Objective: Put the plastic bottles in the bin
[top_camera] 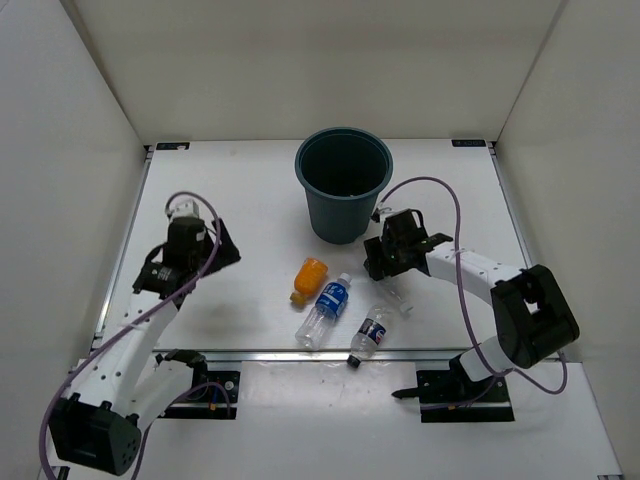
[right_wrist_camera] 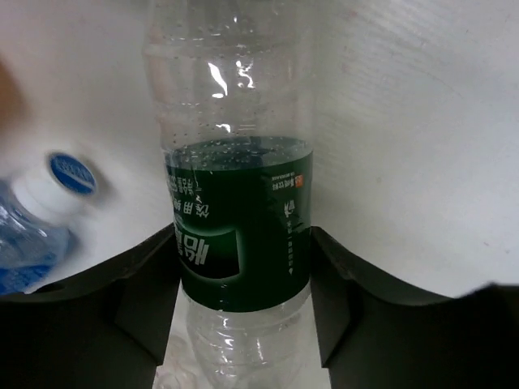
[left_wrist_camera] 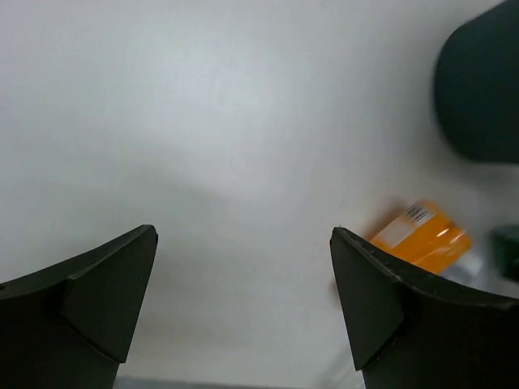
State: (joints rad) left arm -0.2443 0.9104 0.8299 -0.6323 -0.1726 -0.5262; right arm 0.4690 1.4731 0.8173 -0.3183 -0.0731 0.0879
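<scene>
The bin (top_camera: 343,195) stands at the back middle of the table. My right gripper (top_camera: 384,265) is just in front of it, shut on a clear bottle with a dark green label (right_wrist_camera: 235,235), held between both fingers (right_wrist_camera: 340,279); the bottle's clear end (top_camera: 399,297) shows below the gripper. The orange bottle (top_camera: 309,279), the blue-label bottle (top_camera: 326,310) and the dark-label bottle (top_camera: 369,336) lie on the table in front of the bin. My left gripper (top_camera: 215,248) is open and empty, left of the orange bottle (left_wrist_camera: 422,237). The green bottle is in my right gripper.
White walls enclose the table on three sides. The blue-label bottle's cap (right_wrist_camera: 71,173) lies close to the left of my right gripper. The bin shows dark at the left wrist view's upper right (left_wrist_camera: 478,89).
</scene>
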